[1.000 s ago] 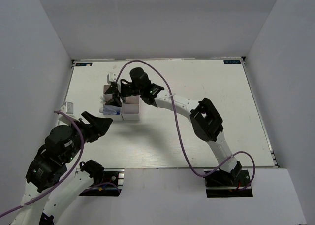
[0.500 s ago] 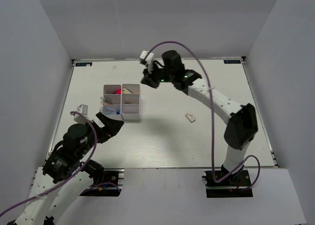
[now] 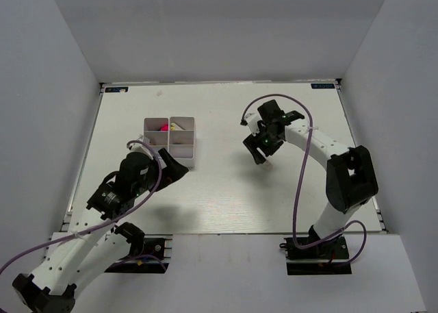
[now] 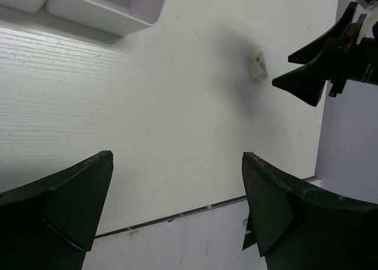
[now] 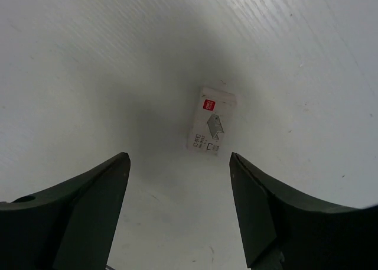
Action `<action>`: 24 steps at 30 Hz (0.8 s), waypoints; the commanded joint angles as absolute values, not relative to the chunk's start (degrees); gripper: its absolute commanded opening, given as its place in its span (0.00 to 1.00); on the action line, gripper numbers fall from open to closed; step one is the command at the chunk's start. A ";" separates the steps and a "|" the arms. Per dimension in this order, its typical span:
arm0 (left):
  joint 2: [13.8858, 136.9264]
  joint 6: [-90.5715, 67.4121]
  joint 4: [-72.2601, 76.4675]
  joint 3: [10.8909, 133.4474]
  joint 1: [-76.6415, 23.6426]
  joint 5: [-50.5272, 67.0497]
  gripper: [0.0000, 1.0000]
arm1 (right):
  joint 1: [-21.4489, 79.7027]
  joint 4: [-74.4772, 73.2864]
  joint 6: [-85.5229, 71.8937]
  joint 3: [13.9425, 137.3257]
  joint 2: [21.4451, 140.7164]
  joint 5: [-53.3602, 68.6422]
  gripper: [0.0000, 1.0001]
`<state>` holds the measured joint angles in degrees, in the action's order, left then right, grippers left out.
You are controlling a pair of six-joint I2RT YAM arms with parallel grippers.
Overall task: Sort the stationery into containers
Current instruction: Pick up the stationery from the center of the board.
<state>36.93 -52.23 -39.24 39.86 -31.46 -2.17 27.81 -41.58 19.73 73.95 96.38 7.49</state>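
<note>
Lowest in the left wrist view, the left gripper point(image 4: 177, 158) is seen with its two black fingers point(image 4: 71, 199) spread wide and nothing between them; only the bare white table point(image 3: 226, 203) lies beneath it. In the overhead view this gripper point(image 3: 176, 170) is placed left of centre, just below the container.

In the right wrist view, the right gripper point(image 5: 177, 158) is likewise shown parted, its dark fingers point(image 5: 88, 205) at the lower edge on either side of an empty gap. Just above that gap, a small white rectangular block with a red square label and grey print point(image 5: 211, 121) is seen lying flat on the table. It is turned slightly off the vertical, with the red label at its upper end. It is touched by neither finger, and a soft shadow is cast around it.

The same block point(image 4: 257, 68) is found at the upper right of the left wrist view, just beside the tips of the right gripper point(image 4: 282, 72).

Farthest, in the upper left part of the overhead view, the white plastic divided organizer point(image 3: 182, 147) is set well apart from the block. Something pink point(image 3: 164, 127) and something pale yellow point(image 3: 176, 126) are held in its two top compartments.
</note>
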 commanded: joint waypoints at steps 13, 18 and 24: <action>30.51 -51.59 -45.79 42.89 -31.20 -4.21 1.00 | 26.46 -42.63 17.67 77.69 110.82 0.27 0.73; 28.48 -52.12 -47.72 43.42 -31.20 -5.44 1.00 | 26.37 -41.40 18.28 77.61 112.85 -2.81 0.67; 27.95 -52.12 -48.25 43.94 -31.20 -5.97 1.00 | 26.37 -42.97 19.68 78.13 112.94 -0.53 0.30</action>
